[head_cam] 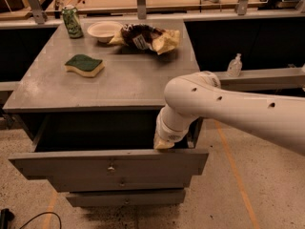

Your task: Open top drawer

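Observation:
The top drawer of the grey metal cabinet stands pulled out, its wide front panel with a small round knob well forward of the cabinet top and its dark interior showing. My gripper reaches down from the white arm into the drawer's right end, just behind the front panel's top edge. The wrist hides most of it.
Two slimmer drawer fronts sit below, slightly out. On the cabinet top lie a green-yellow sponge, a green can, a white bowl and a crumpled chip bag. A small bottle stands on the right ledge.

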`<act>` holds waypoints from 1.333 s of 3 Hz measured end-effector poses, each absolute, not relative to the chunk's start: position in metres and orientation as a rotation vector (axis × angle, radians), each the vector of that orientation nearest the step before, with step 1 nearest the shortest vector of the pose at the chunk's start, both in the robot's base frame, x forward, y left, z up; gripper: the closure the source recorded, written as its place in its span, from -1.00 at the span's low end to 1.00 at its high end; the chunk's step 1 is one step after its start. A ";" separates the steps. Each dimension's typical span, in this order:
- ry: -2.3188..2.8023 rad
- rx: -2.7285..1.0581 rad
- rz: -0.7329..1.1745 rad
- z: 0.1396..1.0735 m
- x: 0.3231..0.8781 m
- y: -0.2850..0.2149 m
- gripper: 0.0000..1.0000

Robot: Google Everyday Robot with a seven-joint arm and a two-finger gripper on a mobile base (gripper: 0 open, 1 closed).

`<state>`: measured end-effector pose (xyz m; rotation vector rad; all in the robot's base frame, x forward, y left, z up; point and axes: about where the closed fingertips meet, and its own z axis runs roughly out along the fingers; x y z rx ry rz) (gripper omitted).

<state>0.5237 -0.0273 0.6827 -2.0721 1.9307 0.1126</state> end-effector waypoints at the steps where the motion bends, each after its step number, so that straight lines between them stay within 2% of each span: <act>1: 1.886 -2.097 0.062 0.674 0.529 -0.022 1.00; 2: 1.862 -2.135 0.040 0.661 0.527 -0.018 1.00; 4: 1.861 -2.203 0.132 0.649 0.504 -0.017 1.00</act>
